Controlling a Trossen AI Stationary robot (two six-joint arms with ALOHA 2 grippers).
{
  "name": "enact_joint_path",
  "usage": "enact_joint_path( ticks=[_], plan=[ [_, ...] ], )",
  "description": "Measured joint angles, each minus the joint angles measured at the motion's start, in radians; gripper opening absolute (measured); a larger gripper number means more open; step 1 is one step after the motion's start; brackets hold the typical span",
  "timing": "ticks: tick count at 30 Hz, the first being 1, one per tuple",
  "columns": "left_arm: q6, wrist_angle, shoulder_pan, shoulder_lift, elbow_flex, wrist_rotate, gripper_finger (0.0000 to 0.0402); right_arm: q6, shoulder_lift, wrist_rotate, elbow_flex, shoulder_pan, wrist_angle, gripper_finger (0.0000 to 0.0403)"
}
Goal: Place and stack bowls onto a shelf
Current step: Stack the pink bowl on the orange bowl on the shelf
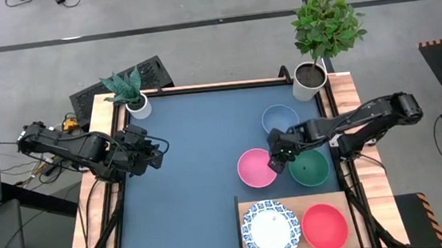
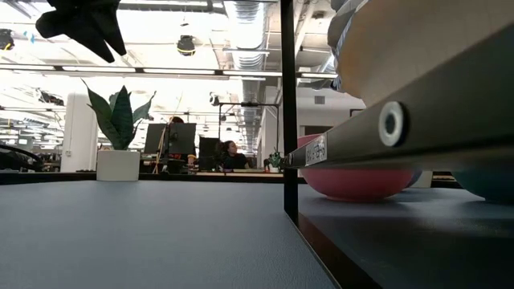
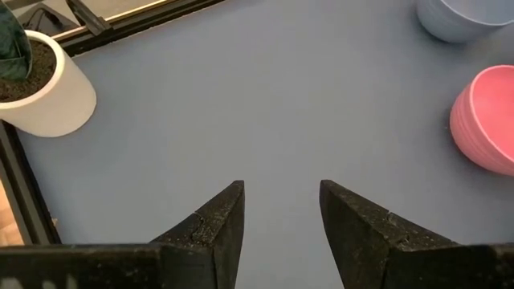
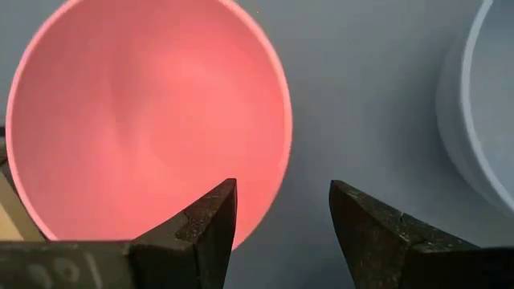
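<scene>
Right gripper (image 1: pixel 277 161): over the right half of the table, at the pink bowl's right rim; fingers spread apart, one over the bowl's inside and one outside the rim, holding nothing.
Pink bowl (image 1: pixel 257 168): on the dark blue tabletop (image 1: pixel 193 167), just far of the shelf.
Green bowl (image 1: pixel 311 168): just right of the right gripper, on the tabletop.
Pale blue bowl (image 1: pixel 280 119): farther back, near the larger potted plant (image 1: pixel 313 72).
Shelf (image 1: pixel 348 205): near right corner; carries a white blue-rimmed bowl (image 1: pixel 271 229) on the left and a red bowl (image 1: pixel 325 226) on the right.
Left gripper (image 1: pixel 162 151): waiting at the table's left edge, fingers parted, empty.
Small potted plant (image 1: pixel 132 96): far left corner.
</scene>
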Motion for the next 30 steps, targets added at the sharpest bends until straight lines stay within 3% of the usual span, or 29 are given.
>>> enact_joint_path(
  ticks=[15, 19, 25, 30],
  plan=[
    [0.005, -0.003, 0.000, 0.000, 0.000, 0.003, 0.0147, -0.035, 0.130, -0.022, 0.026, -0.004, 0.045, 0.0212],
    [0.004, -0.003, 0.000, 0.000, 0.000, 0.002, 0.0147, -0.034, 0.127, -0.020, 0.040, -0.012, 0.037, 0.0165],
    [0.004, -0.004, 0.000, 0.000, 0.000, -0.002, 0.0147, -0.036, 0.121, -0.029, 0.051, -0.050, 0.004, 0.0033],
    [0.004, -0.004, 0.000, 0.000, 0.000, -0.002, 0.0147, -0.027, 0.121, -0.051, 0.051, -0.080, 0.003, 0.0035]
  ],
)
